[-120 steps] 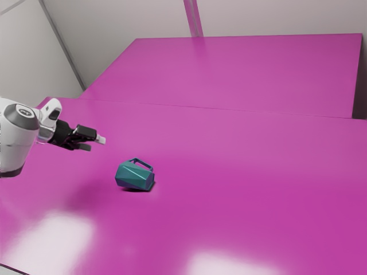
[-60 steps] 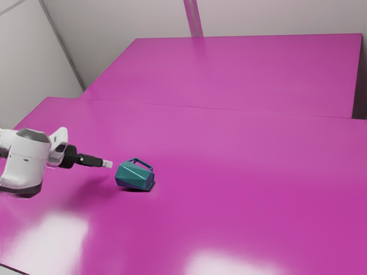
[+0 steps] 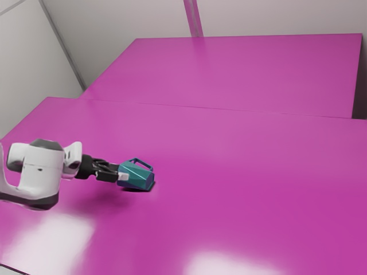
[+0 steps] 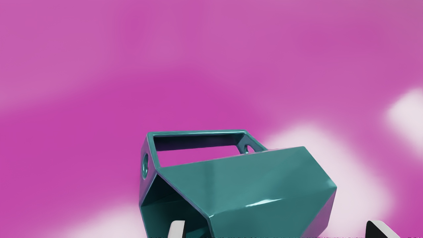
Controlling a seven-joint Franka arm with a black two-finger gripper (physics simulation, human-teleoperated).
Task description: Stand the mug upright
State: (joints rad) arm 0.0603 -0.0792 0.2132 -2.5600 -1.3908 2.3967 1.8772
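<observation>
Exterior view. A white robot arm (image 3: pixel 43 175) enters from the exterior view's left and carries a black gripper (image 3: pixel 121 172) with pale fingertips (image 3: pixel 123 176), directed toward the exterior view's right. A faceted teal mug (image 3: pixel 139 176) lies on its side on a glossy magenta table (image 3: pixel 246 189), its angular handle (image 3: pixel 143 162) uppermost. One fingertip overlaps the end of the mug nearest the arm; whether it makes contact cannot be determined. A dark shadow borders the underside of the mug. Beyond a thin seam lies a second magenta surface (image 3: pixel 246 74), with a pale gray wall (image 3: pixel 114 23) behind it.

Wrist view. The gripper (image 4: pixel 276 229) is spread wide, its two fingertips well apart and nothing clasped between them. One fingertip lies in front of the mug's dark, angular mouth (image 4: pixel 172 205); the other is beyond the closed end, with table visible between it and the mug. The handle runs lengthwise along the body and has a round hole (image 4: pixel 144 166) near the mouth. White reflections (image 4: pixel 350 172) lie on the table around the mug.
</observation>
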